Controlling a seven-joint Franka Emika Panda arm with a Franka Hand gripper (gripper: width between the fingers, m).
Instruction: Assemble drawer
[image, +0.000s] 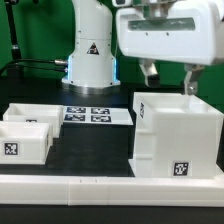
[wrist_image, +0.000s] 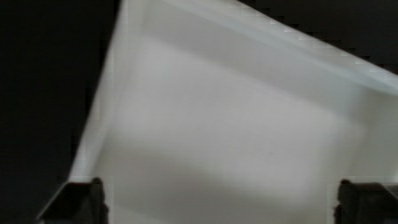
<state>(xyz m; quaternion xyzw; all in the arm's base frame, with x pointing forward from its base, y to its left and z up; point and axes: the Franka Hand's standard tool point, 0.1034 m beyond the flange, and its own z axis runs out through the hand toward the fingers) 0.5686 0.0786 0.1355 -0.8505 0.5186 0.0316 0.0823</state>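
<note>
Gripper (image: 169, 80) hangs over the casing (image: 175, 140) on the ext. view's right, jaws spread wide w/ nothing btwn them. Its upper body is cut off by the frame top, and whether the finger on the ext. view's right touches the casing rim can't be told. Wrist view: two dark fingertips (wrist_image: 71, 203) sit wide apart at the pic's edges, w/ a white surface filling most of the rest, too blurred to tell which face of the casing it is. Nearest the ext. camera the border rail (image: 100, 187) runs across the frame, both ends cut off. Just behind it the casing stands on the dark table (image: 95, 150), open side up, tagged face toward the camera; it looks about as tall as wide from here, so its long axis is hard to call. On the ext. view's left sits the front tray (image: 25, 143) w/ the rear tray (image: 35, 113) just behind, open tops up, long sides running left-right. The front one is clipped by the frame edge, and knobs can't be made out. Farther back the marker board (image: 95, 115) lies flat, then the arm base (image: 90, 55).
</note>
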